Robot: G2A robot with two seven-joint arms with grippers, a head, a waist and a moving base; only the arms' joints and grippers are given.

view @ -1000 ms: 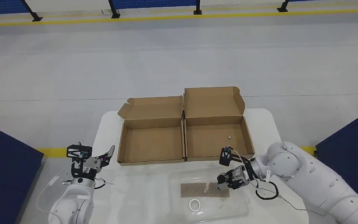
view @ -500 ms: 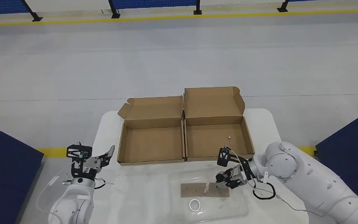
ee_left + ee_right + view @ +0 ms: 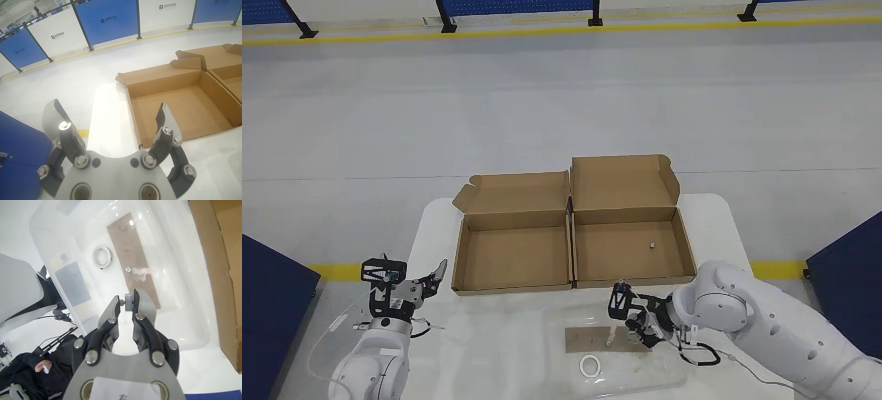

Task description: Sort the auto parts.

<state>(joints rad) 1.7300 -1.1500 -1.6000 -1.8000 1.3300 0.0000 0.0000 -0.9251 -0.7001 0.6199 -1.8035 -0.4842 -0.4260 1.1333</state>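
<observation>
Precariously, the right gripper (image 3: 126,300) pinches a small grey part (image 3: 128,304) endwise above the clear tray (image 3: 181,279); it could twist free. The left gripper (image 3: 110,106) gapes wide.

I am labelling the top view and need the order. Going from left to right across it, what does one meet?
Left gripper → left cardboard box → metal ring → right gripper, holding a small part. The right cardboard box and the clear tray overlap these, so they are left out.
</observation>
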